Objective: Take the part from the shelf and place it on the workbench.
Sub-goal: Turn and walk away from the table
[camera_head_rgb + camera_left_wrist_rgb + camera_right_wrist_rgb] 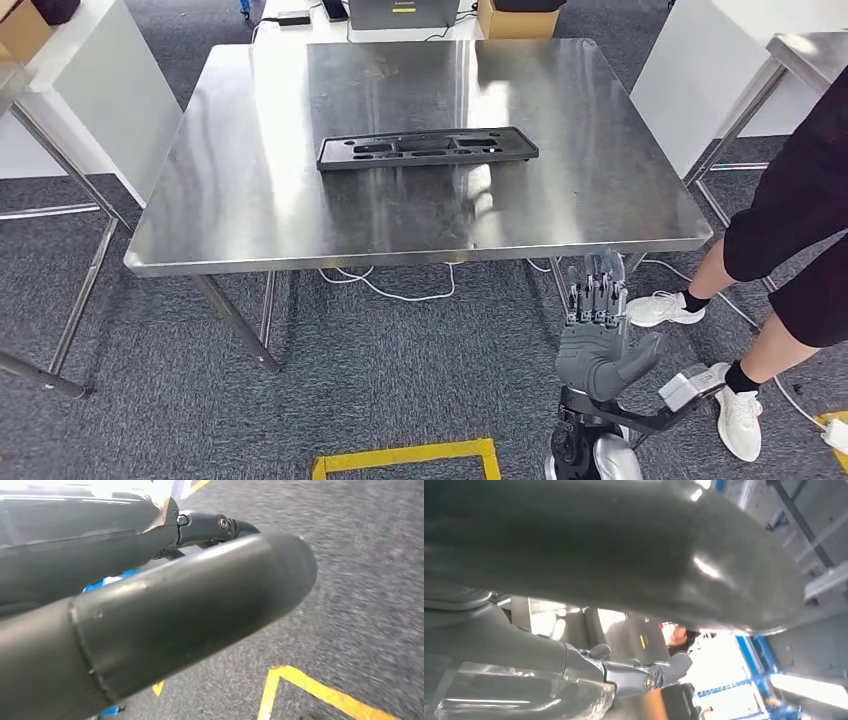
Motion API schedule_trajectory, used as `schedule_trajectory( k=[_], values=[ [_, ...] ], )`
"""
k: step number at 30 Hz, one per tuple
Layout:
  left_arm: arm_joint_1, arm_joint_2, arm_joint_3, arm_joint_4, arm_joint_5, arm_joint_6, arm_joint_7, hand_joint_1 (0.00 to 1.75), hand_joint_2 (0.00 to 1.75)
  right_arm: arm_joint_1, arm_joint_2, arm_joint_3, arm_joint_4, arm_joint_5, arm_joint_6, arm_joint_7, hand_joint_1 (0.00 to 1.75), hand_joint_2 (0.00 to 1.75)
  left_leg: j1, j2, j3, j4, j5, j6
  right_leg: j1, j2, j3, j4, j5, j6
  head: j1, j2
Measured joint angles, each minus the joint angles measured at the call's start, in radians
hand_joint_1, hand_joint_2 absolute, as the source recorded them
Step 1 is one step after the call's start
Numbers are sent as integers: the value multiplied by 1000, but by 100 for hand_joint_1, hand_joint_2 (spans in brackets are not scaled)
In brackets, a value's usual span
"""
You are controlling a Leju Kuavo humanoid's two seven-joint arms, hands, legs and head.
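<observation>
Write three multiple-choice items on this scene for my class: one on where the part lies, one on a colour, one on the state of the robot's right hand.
1. Where is the black part?
A. on the steel workbench
B. on the floor
C. in the right hand

2. What colour is the floor tape?
A. red
B. yellow
C. white

3. The right hand is:
A. gripping the part
B. resting on the table
C. holding nothing, below the table's near edge

Answers: 1 A, the part lies flat on the tabletop; 2 B, the tape outline is yellow; 3 C, its fingers are empty and apart from the part.
</observation>
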Motion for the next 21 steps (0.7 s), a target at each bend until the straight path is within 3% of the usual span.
schedule_trajectory(
  k=[2, 3, 5, 7, 8, 9, 10, 11, 12, 14, 16, 17, 18, 19, 21],
  values=[
    [0, -1, 1, 0, -3, 0, -1, 0, 0, -6, 2, 8, 23, 23, -4, 16, 0, 0, -7, 3, -19, -5, 15, 33, 2, 0, -8, 0, 10, 18, 3, 0],
    [-1, -2, 2, 0, -5, -1, -1, 0, 0, -7, 3, 15, 41, 35, -7, 26, 0, 0, -10, 6, -29, -7, 26, 49, 1, 1, -19, 10, -2, 20, 3, 0],
    [-3, -2, 5, 0, -9, -2, -1, 0, 0, -11, 3, 34, 95, 62, -16, 49, 0, 0, -13, 11, -56, -10, 50, 75, -2, 3, -55, 87, -77, 8, 7, 0],
    [-2, -2, 7, 0, -14, -2, -1, 0, 0, -23, 2, 58, 183, 90, -36, 74, 0, 0, -18, 12, -86, -9, 74, 83, -2, 4, -87, 210, -157, -2, 10, 0],
    [-2, -2, 9, 0, -17, -3, -1, 0, 0, -33, 1, 71, 242, 107, -48, 88, 0, 0, -21, 13, -100, -9, 86, 84, -1, 5, -89, 258, -170, 2, 10, 0],
    [-2, -3, 11, 0, -18, -3, -1, 0, 0, -47, 0, 86, 312, 125, -61, 99, 0, 0, -24, 14, -115, -8, 99, 84, 0, 6, -76, 279, -161, 9, 11, 0],
    [-2, -4, 14, 0, -19, -4, -1, 0, 0, -65, -1, 101, 394, 149, -76, 106, 0, 0, -28, 14, -129, -8, 112, 83, 4, 7, -47, 268, -139, 15, 11, 0],
    [-3, -5, 17, 0, -20, -4, -1, 0, 0, -86, -2, 119, 490, 177, -94, 113, 0, 0, -31, 14, -142, -7, 124, 83, 9, 9, -1, 224, -117, 15, 11, 0],
    [-4, -9, 19, 0, -23, -4, -1, 0, 0, -109, -3, 137, 592, 209, -111, 122, 0, 0, -33, 13, -153, -7, 136, 81, 15, 11, 55, 154, -111, 6, 10, 0],
    [-6, -15, 24, 0, -32, -5, -1, 0, 0, -148, -6, 172, 789, 281, -149, 166, 0, 0, -33, 12, -164, -9, 158, 72, 29, 14, 148, 11, -131, -18, 10, 0],
    [-5, -18, 26, 0, -41, -6, -1, 0, 0, -171, -13, 211, 962, 355, -211, 249, 0, 0, -28, 12, -165, -16, 179, 58, 40, 14, 172, -47, -140, -31, 10, 0],
    [-3, -18, 27, 0, -46, -7, -1, 0, 0, -175, -17, 231, 1036, 383, -243, 295, 0, 0, -24, 10, -168, -19, 187, 52, 33, 12, 167, -52, -129, -35, 10, 0],
    [0, -18, 27, 1, -51, -9, -1, 0, 0, -175, -22, 249, 1103, 403, -270, 337, 0, 0, -23, 7, -174, -15, 177, 47, 28, 10, 162, -57, -115, -41, 10, 0],
    [2, -18, 27, 1, -55, -10, 0, 0, 0, -173, -26, 263, 1156, 412, -287, 371, 0, 0, -22, 4, -183, 4, 147, 42, 20, 8, 153, -62, -100, -50, 8, 0],
    [6, -17, 28, 1, -62, -13, 1, 0, 0, -166, -36, 281, 1243, 418, -313, 430, 0, 0, -19, 1, -206, 98, 40, 31, 14, 5, 131, -66, -74, -59, 5, 0]
  ],
)
